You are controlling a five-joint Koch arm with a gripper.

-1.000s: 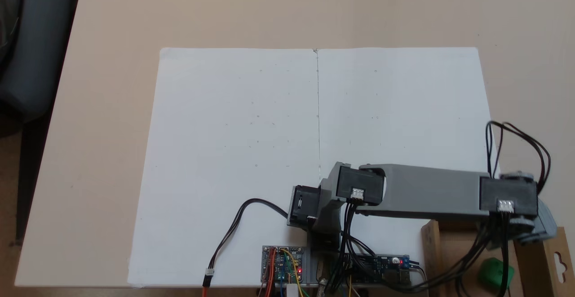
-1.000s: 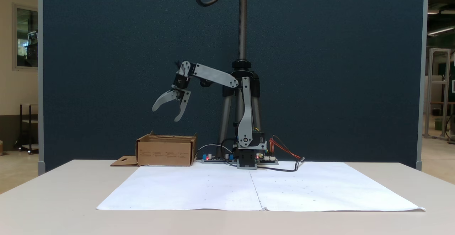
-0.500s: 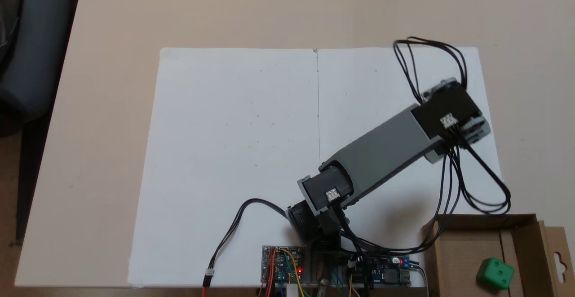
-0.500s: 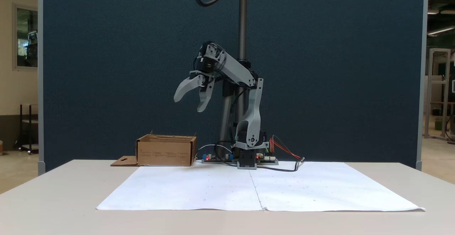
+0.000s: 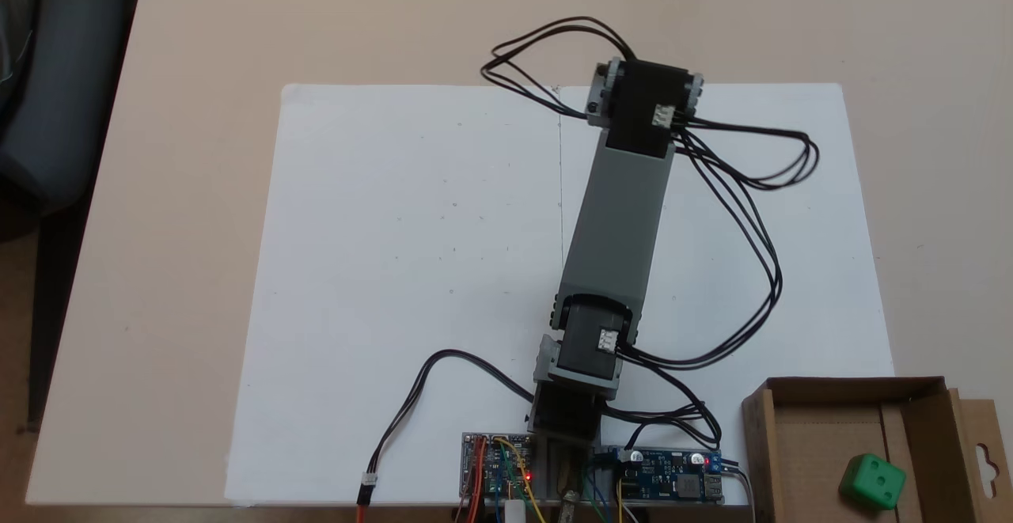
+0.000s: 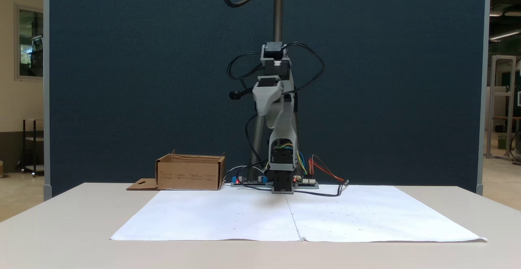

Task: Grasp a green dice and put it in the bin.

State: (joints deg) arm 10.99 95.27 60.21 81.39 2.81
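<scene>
The green dice [image 5: 872,482] lies inside the bin [image 5: 847,387], a low brown cardboard box at the lower right of a fixed view. From the front, in the other fixed view, the bin [image 6: 189,174] stands left of the arm's base and its wall hides the dice. The arm reaches out over the middle of the white paper, far from the bin. My gripper [image 6: 263,109] hangs high above the paper and points mostly down, nothing visible in it. Its jaws line up one behind the other, so the gap between them is hidden.
Two white paper sheets [image 5: 411,270] cover the table's middle. Circuit boards [image 5: 498,471] and loose black cables [image 5: 752,214] sit around the arm's base. The bin's flap [image 6: 140,185] lies flat beside it. A camera pole [image 6: 278,12] and a dark blue partition stand behind.
The arm has swung away from above the bin to the middle of the paper and now faces the front camera. The dice stays in the bin.
</scene>
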